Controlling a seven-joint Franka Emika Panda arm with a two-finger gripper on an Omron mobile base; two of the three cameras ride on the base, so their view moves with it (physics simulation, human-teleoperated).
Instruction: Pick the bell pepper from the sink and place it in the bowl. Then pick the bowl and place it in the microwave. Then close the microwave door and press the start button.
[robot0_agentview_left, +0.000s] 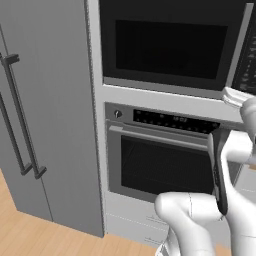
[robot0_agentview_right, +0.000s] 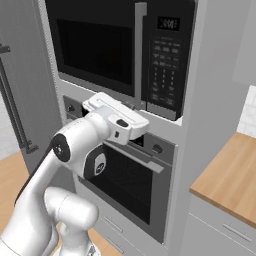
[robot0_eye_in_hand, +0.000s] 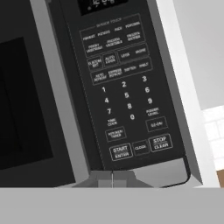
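We are facing the microwave (robot0_agentview_right: 120, 50) with the microwave door (robot0_agentview_left: 167, 47) sitting shut on the left, so the bowl and pepper are presumably inside, though we cannot see them. To its right, our gripper (robot0_eye_in_hand: 112, 179), jaws pressed together and holding nothing, is hovering just below the button panel (robot0_eye_in_hand: 124, 87). Pushing slightly off line, we are risking Clock or Stop/Clear beside the start button (robot0_eye_in_hand: 120, 152).

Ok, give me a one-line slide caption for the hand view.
Shut claw poised just below the microwave button panel, door closed, START button straight ahead.
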